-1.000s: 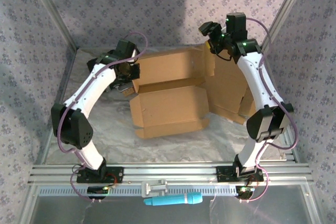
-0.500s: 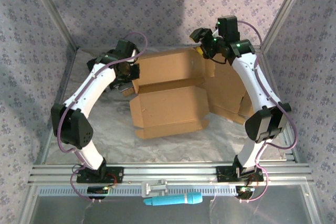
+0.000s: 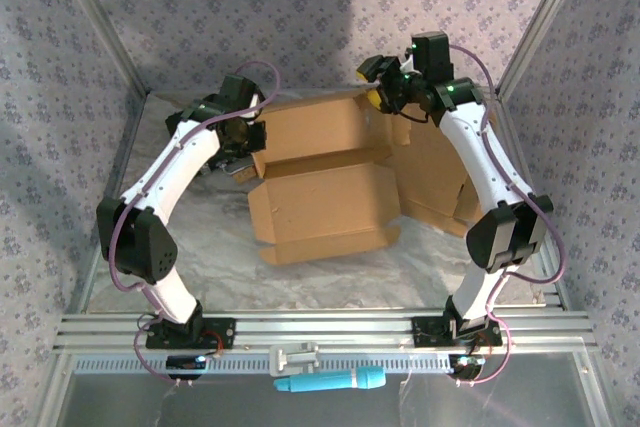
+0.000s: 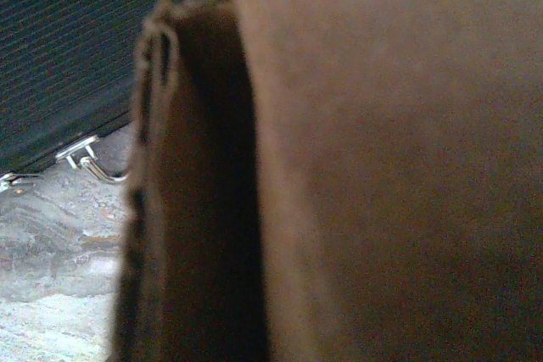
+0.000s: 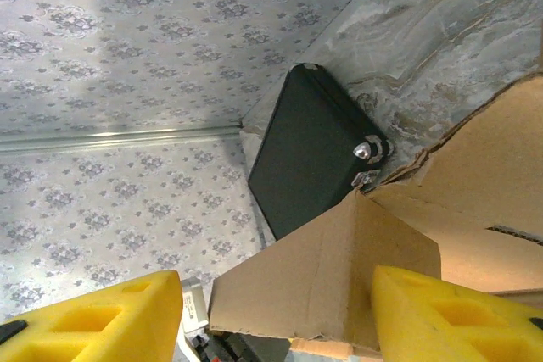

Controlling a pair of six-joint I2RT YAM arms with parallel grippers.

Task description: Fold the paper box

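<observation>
My left arm extends forward, left gripper (image 3: 243, 139) clamped on the box (image 3: 325, 202) at its left edge. Right arm arches up; right gripper (image 3: 378, 87) spread astride a flap (image 5: 322, 277).

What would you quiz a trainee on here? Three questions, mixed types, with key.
1. Fill in: the left gripper sits at the box's ___ edge.
2. True or false: the right gripper is shut on the flap.
3. The blue item lies: A) on the box; B) on the near side of the arm bases; C) in the left gripper.
Key: 1 left. 2 false, its open fingers straddle the flap. 3 B.
</observation>
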